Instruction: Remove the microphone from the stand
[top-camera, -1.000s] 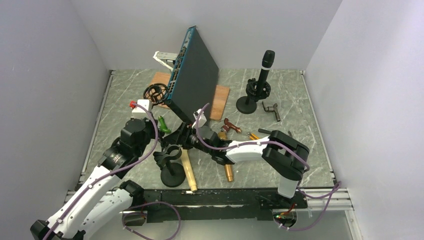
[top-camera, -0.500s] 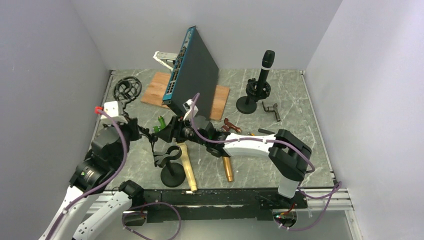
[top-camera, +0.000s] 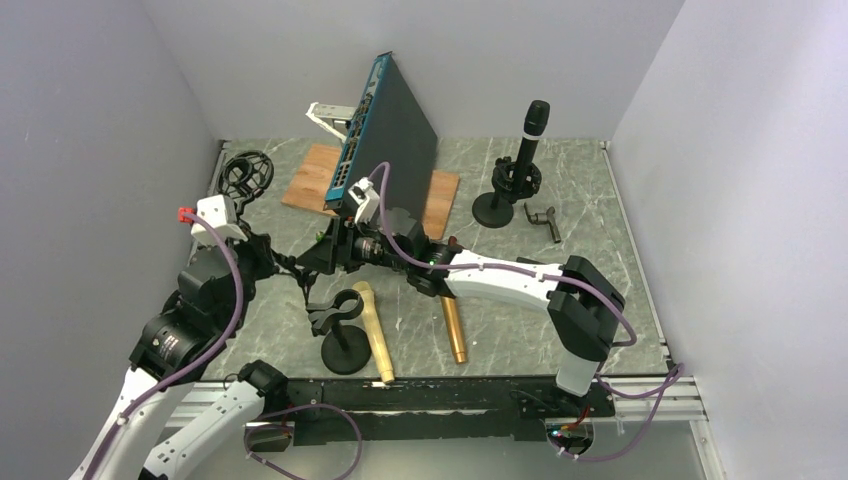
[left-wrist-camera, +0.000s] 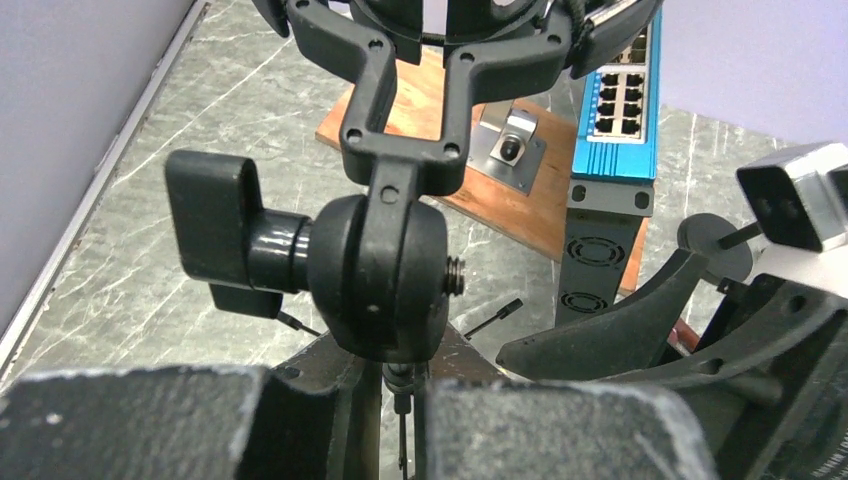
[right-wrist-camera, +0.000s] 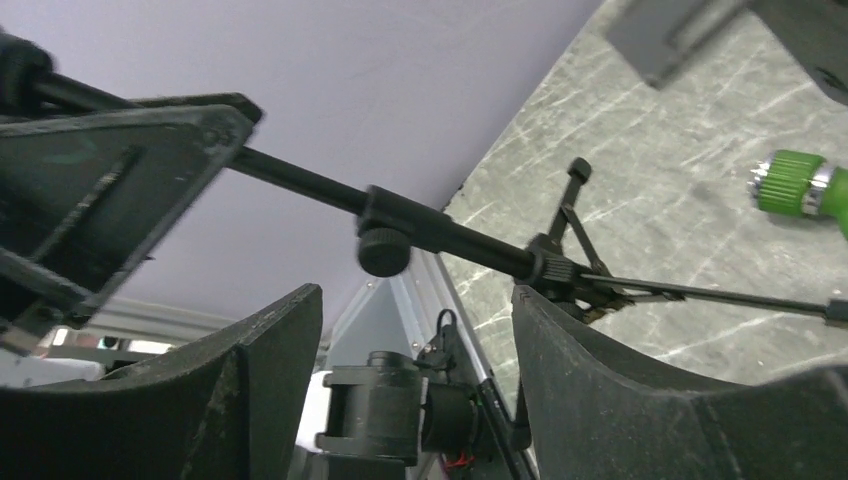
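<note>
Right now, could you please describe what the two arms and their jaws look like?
The left arm and right arm share white link shells and black cylindrical joint housings. A purple cable loops along each. Each wrist carries a small white camera box; the left one has a red plug. The jaws are broad and matte black.

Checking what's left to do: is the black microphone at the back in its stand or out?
In: the black microphone sits upright, gripped by its round-based stand at the back right.
</note>
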